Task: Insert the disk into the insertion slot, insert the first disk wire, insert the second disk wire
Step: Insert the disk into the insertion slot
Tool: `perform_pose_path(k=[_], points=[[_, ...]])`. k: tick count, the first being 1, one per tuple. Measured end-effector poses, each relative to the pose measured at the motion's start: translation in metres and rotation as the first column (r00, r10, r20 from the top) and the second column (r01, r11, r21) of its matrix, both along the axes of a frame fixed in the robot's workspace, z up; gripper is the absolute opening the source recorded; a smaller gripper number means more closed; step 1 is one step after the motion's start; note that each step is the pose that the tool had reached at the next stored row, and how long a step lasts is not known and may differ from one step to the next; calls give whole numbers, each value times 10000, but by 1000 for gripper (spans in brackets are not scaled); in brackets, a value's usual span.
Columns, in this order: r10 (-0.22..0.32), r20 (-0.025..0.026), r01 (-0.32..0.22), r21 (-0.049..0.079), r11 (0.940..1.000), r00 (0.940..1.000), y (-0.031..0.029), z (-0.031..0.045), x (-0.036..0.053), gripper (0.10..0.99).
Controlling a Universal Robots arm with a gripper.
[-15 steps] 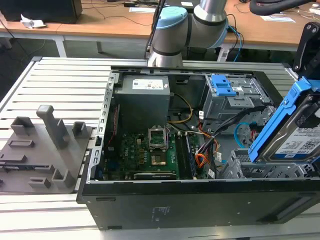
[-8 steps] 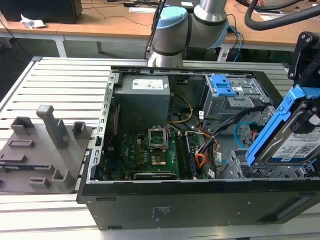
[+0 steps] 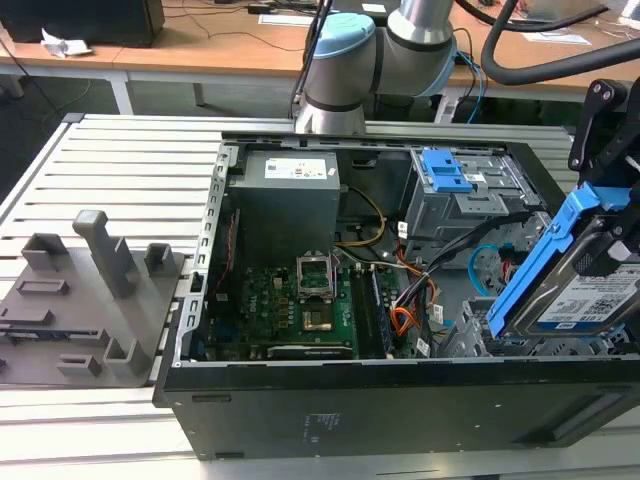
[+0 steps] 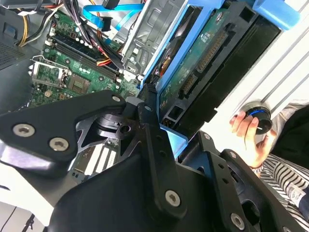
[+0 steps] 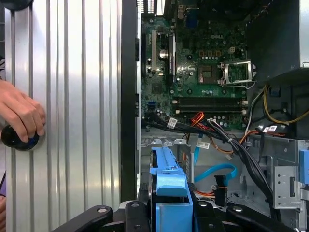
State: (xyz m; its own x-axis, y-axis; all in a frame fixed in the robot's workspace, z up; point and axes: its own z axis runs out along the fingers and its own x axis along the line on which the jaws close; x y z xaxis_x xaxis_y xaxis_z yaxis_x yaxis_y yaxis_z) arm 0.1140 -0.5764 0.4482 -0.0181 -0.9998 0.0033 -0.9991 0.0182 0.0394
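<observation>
Your gripper (image 5: 170, 212) is clamped on the flat silver hard drive in its bright blue plastic carrier (image 3: 588, 300). It holds the drive tilted at four o'clock in the exterior view. The low end dips toward the boxy grey perforated sheet-metal drive cage (image 3: 462, 338) just below, at five o'clock, likely so that it can slide in lengthwise. In the first wrist view, the thin, flat light-blue looped cable (image 5: 217, 169) lies beside the cage, out of that path.

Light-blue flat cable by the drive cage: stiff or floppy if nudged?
Probably springy, not limp: the light-blue cable holds an open loop. Likely light, being thin and flat, so a nudge should swing it aside, though it may spring back.
</observation>
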Motion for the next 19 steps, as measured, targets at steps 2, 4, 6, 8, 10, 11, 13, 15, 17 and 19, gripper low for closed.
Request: perform_pose_path(k=[2,4,6,8,10,11,13,15,17,19], points=[[0,0,0,-1,10000,10000,0,-24,0,369],[0,0,0,0,10000,10000,0,-33,0,369],[0,0,0,0,10000,10000,0,-50,0,369],[0,0,0,0,10000,10000,0,-60,0,369],[1,0,-1,0,10000,10000,8,-62,0,369],[0,0,0,-1,10000,10000,27,-62,-4,369],[2,0,-2,-1,10000,10000,75,-62,-3,369],[9,0,-9,-1,10000,10000,167,-62,-4,369],[17,0,-17,1,10000,10000,220,-63,-4,369],[31,0,-31,-1,10000,10000,275,-63,-4,369]])
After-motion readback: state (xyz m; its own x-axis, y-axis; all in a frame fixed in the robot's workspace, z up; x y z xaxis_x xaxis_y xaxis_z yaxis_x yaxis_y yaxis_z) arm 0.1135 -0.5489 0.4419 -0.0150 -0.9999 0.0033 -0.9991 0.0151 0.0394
